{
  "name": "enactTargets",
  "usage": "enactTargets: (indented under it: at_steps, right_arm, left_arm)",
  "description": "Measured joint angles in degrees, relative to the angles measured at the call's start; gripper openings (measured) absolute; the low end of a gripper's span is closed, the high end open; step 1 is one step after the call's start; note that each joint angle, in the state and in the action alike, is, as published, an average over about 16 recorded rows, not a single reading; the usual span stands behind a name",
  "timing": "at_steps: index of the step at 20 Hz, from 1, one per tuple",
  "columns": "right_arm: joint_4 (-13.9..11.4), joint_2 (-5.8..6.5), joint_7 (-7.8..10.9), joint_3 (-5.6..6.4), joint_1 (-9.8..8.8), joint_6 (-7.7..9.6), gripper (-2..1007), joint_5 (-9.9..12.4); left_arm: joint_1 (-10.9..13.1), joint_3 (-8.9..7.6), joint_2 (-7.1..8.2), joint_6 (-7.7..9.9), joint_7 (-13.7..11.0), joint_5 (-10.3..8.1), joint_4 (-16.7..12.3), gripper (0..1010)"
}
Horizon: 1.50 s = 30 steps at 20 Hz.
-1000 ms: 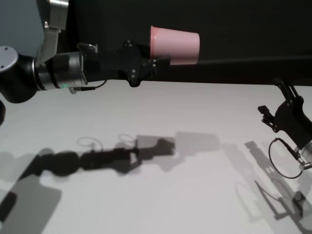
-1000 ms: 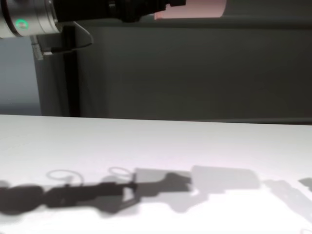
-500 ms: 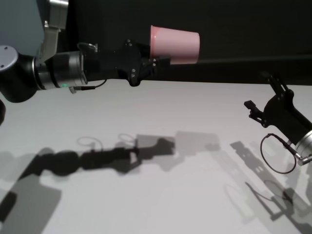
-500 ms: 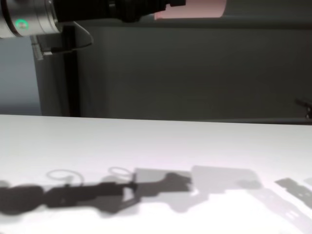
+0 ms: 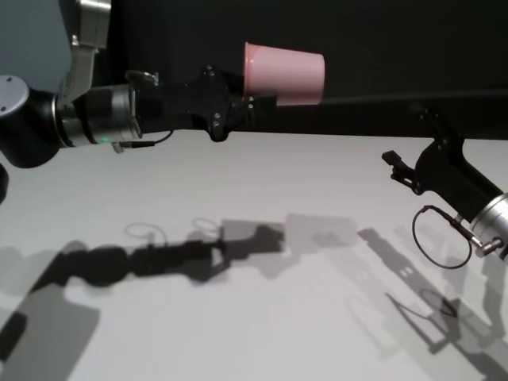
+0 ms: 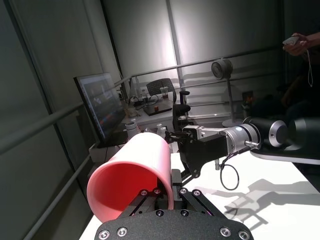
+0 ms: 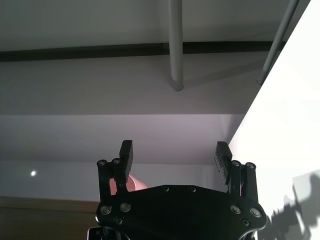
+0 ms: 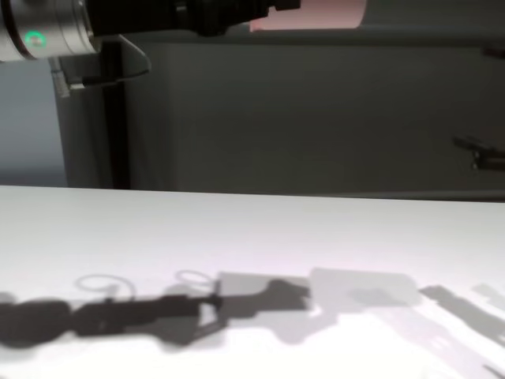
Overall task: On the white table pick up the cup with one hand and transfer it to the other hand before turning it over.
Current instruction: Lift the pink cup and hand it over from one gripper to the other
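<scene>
One pink cup (image 5: 285, 73) hangs on its side well above the white table (image 5: 262, 198), its rim clamped in the left gripper (image 5: 255, 101). The right gripper (image 5: 405, 143), fingers spread wide, holds nothing off to the right. Arm shadows fall across the bare tabletop; a dark wall panel (image 8: 316, 118) stands behind it.
</scene>
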Motion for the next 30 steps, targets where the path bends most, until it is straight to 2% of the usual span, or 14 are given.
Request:
enactTargets:
  at_steps: [5,18,30]
  right_arm:
    - [-0.06,0.6,-0.27,-1.41,1.17,0.73,1000,1.15]
    - [0.01,2.23,-1.37,-4.65,3.81,3.44,1000,5.97]
    - [0.57,3.11,-1.3,-8.15,5.58,4.12,1000,7.06]
  left_arm:
    - [0.0,0.0,0.0,0.0,0.0,0.0,0.0,52]
    - [0.0,0.0,0.0,0.0,0.0,0.0,0.0,52]
    - [0.0,0.0,0.0,0.0,0.0,0.0,0.0,52]
